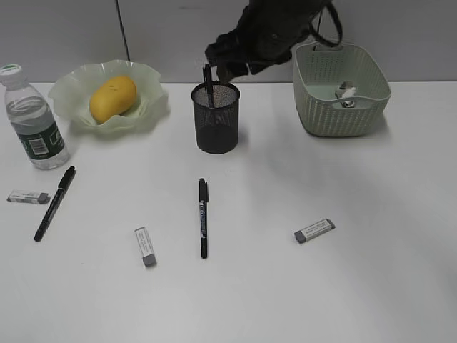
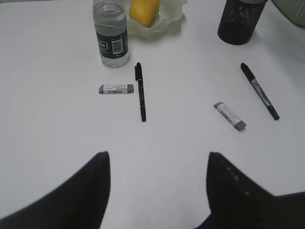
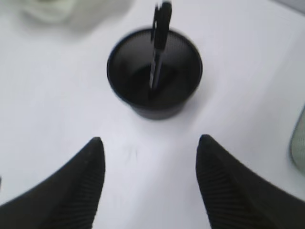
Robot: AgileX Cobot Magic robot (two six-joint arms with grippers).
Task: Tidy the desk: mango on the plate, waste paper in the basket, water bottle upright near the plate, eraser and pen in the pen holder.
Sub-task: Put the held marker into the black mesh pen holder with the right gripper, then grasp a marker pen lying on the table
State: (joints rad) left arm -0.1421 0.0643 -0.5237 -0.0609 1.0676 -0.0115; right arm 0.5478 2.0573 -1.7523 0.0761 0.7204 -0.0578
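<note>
The mango (image 1: 113, 98) lies on the green plate (image 1: 78, 78). The water bottle (image 1: 32, 121) stands upright left of the plate. The waste paper (image 1: 347, 93) lies in the basket (image 1: 341, 114). One pen (image 1: 208, 80) stands in the pen holder (image 1: 216, 121). My right gripper (image 1: 227, 68) moves just in front of and above the holder, open and empty (image 3: 150, 143). Two pens (image 1: 55, 203) (image 1: 203, 216) and three erasers (image 1: 28, 196) (image 1: 145, 246) (image 1: 314, 230) lie on the desk. My left gripper (image 2: 157, 160) is open and empty over bare desk, out of the exterior view.
In the left wrist view the bottle (image 2: 111, 38), an eraser (image 2: 116, 88) and a pen (image 2: 140, 90) lie ahead, with another eraser (image 2: 230, 116) and pen (image 2: 259, 90) to the right. The right wrist view shows the holder (image 3: 155, 81) close ahead.
</note>
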